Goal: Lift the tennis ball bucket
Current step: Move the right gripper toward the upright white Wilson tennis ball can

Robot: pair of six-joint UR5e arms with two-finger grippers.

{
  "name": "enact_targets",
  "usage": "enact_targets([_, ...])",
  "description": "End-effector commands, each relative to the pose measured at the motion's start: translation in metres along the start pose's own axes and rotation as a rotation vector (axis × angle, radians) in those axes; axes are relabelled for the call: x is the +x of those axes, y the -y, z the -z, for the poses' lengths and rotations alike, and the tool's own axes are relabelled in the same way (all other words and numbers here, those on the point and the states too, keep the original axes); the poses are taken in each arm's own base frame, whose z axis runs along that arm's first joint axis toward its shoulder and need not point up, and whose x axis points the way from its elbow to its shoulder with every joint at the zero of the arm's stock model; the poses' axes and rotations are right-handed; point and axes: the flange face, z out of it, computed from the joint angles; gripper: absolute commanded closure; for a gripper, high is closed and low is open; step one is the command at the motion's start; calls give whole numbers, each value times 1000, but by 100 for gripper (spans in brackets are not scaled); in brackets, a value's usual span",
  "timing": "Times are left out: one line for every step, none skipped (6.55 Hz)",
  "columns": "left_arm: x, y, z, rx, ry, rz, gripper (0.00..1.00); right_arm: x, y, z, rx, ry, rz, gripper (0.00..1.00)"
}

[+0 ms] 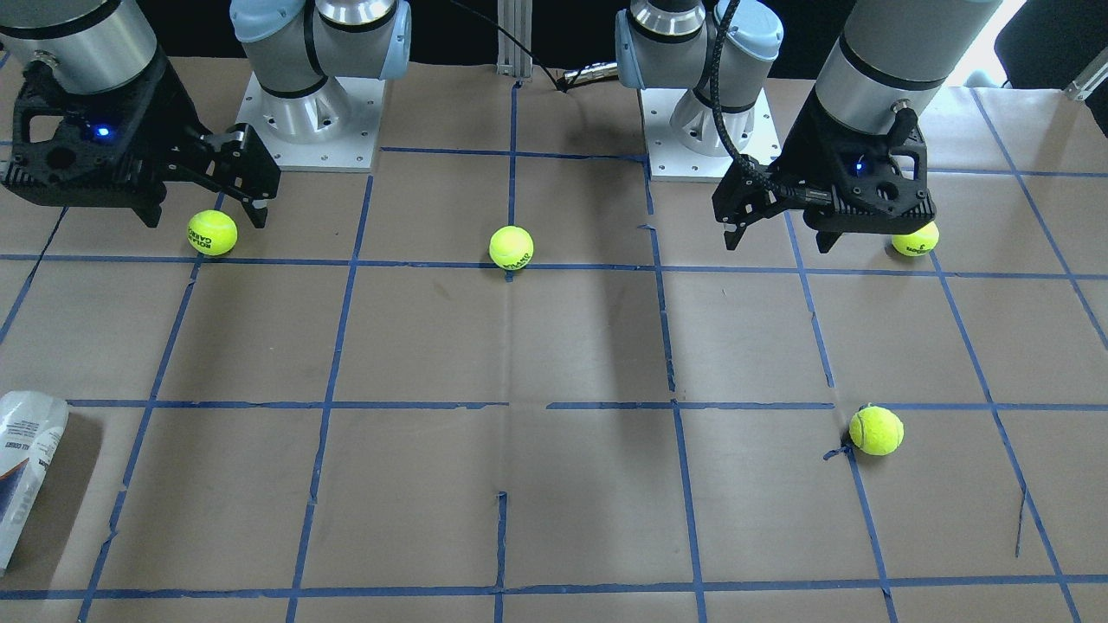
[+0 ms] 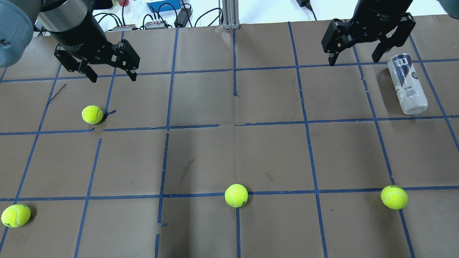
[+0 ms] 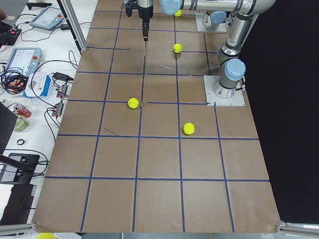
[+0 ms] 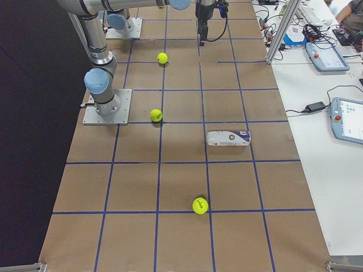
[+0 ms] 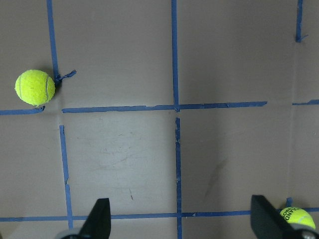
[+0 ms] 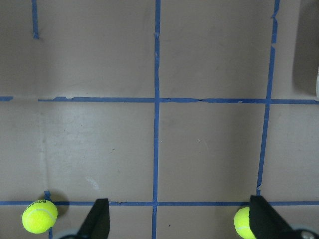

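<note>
Overhead exterior: one tennis ball bucket (image 2: 407,84), four tennis balls (image 2: 92,114) (image 2: 236,195) (image 2: 394,197) (image 2: 15,215), left pincer (image 2: 114,77) and right pincer (image 2: 354,61) spread.

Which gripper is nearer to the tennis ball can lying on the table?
Right. The right gripper hovers high above the table, nearer to the tennis ball can; the left gripper is far across the table.

Table cover (image 2: 272,150): plain brown paper, and on it we log a grid of blue tape lines (image 2: 200,126), frayed in places. Tennis ball bucket (image 2: 407,84): clear plastic with a white label, a slanted dark navy band and a W mark near one end. Tennis balls (image 2: 236,195): four, yellow-green, and we see dark lettering on some. Left gripper (image 2: 114,78) and right gripper (image 2: 354,62): matte black, each housing with a small blue light. Arm links (image 1: 74,39) silver, joint caps (image 1: 260,22) pale blue.
</note>
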Motion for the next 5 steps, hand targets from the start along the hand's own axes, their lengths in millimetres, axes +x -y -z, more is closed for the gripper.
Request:
enact_targets([0, 0, 0, 0, 0, 0, 0, 25, 54, -43, 19, -1, -51, 0])
enact_targets([0, 0, 0, 0, 0, 0, 0, 55, 86, -65, -7, -10, -92, 0])
enact_targets([0, 0, 0, 0, 0, 0, 0, 101, 117, -82, -19, 3, -148, 0])
enact_targets([0, 0, 0, 0, 0, 0, 0, 144, 136, -107, -40, -4, -198, 0])
enact_targets([0, 0, 0, 0, 0, 0, 0, 198, 146, -119, -9, -7, -260, 0])
